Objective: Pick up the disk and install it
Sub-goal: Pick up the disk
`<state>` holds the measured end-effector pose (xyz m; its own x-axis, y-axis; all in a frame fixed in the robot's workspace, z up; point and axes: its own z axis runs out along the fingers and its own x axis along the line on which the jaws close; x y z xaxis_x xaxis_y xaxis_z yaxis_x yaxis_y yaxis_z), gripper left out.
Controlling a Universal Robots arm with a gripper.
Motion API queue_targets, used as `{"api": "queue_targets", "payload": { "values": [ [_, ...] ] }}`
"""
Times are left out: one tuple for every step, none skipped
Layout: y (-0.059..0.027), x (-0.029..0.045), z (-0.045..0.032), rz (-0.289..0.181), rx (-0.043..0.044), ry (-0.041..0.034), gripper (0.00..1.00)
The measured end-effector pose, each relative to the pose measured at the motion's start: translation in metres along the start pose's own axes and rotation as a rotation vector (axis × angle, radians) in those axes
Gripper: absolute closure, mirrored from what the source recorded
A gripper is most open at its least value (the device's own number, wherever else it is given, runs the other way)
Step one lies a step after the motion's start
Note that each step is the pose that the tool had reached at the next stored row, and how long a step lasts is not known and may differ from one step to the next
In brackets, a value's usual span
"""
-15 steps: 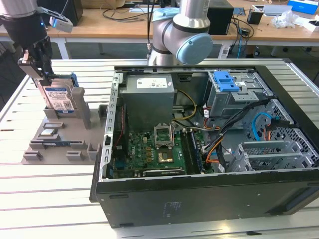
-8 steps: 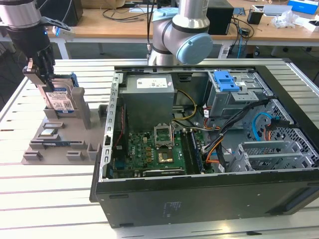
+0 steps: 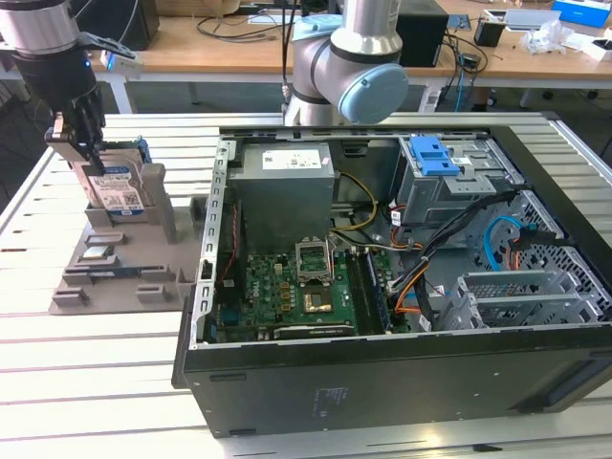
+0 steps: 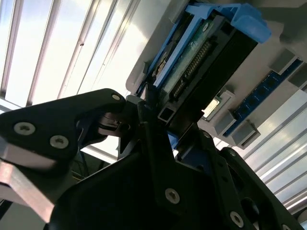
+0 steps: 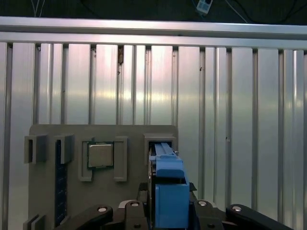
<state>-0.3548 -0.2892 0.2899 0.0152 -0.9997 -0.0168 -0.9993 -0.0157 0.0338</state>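
The worktop (image 3: 96,382) is a pale metal surface of long parallel slats with dark grooves between them. Two things lie directly on it. An open computer case (image 3: 382,382) – black, on its side, with its inside facing up – covers much of the slats. Just beside the case, on the exterior view's left of it, sits a flat grey holder (image 3: 124,277) with raised pockets; whether it touches the case cannot be told. In the first wrist view the grey holder (image 5: 129,143) lies flush on the worktop (image 5: 240,120).
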Motion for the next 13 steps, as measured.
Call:
{"api": "queue_targets", "payload": {
  "values": [
    [0.0, 0.0, 0.0, 0.0, 0.0, 0.0, 0.63],
    [0.0, 0.0, 0.0001, 0.0, 0.0, 0.0, 0.63],
    [0.0, 0.0, 0.0001, 0.0, 0.0, 0.0, 0.63],
    [0.0, 0.0, 0.0001, 0.0, 0.0, 0.0, 0.63],
    [0.0, 0.0, 0.0001, 0.0, 0.0, 0.0, 0.63],
    [0.0, 0.0, 0.0002, 0.0, -0.0001, 0.0, 0.63],
    [0.0, 0.0, 0.0002, 0.0, 0.0, 0.0, 0.63],
    [0.0, 0.0, 0.0003, 0.0, 0.0, 0.0, 0.63],
    [0.0, 0.0, 0.0003, 0.0, 0.0, 0.0, 0.63],
    [0.0, 0.0, 0.0004, 0.0, 0.0, 0.0, 0.63],
    [0.0, 0.0, 0.0005, 0.0, 0.0, 0.0, 0.63],
    [0.0, 0.0, 0.0005, 0.0, 0.0, 0.0, 0.63],
    [-0.0001, 0.0, 0.0005, 0.0, 0.0001, 0.0002, 0.63]
  ]
}}
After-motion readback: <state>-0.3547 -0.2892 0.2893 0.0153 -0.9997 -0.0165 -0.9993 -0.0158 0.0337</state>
